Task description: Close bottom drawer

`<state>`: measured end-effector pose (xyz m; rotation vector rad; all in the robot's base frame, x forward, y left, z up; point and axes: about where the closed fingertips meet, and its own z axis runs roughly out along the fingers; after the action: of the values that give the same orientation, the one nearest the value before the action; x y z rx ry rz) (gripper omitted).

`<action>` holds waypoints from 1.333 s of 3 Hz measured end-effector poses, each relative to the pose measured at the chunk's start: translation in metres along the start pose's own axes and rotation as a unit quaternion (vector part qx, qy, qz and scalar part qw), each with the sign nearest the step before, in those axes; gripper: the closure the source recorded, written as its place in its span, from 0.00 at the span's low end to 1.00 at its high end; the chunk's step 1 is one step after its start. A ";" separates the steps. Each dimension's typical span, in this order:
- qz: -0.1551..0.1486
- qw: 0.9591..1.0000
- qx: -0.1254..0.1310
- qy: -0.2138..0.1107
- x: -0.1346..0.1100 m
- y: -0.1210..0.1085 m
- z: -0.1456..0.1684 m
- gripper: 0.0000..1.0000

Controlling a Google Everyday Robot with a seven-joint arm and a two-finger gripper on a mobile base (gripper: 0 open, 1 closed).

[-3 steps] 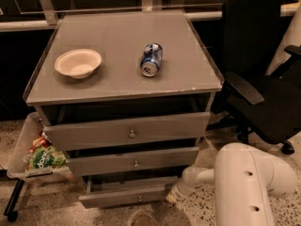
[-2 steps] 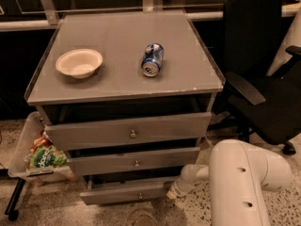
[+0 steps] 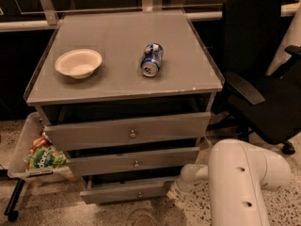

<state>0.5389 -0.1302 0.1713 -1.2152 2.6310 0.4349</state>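
so the gripper (image 3: pixel 173 192) is down low at the right-hand end of the bottom drawer (image 3: pixel 117 192), touching the corner of its front panel or just beside it, honestly can't tell which. Can't tell if it's released or clenched either. The drawer sits pulled out a bit, with its front panel running sideways off to the left of the jaws and the knob (image 3: pixel 139 194) well left of them. There's only the one arm (image 3: pixel 244 182), so I'd guess the push goes straight back into the cabinet (image 3: pixel 207 102). Pushing at the end rather than mid-panel could skew the drawer
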 end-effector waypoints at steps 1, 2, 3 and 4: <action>0.000 1.000 0.000 0.000 0.000 0.000 0.000 0.36; 0.000 1.000 0.000 0.000 0.000 0.000 0.000 0.12; 0.000 1.000 0.000 0.000 0.000 0.000 0.000 0.00; 0.000 1.000 0.000 0.000 0.000 0.000 0.000 0.00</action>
<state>0.5388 -0.1301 0.1712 -1.2153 2.6311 0.4351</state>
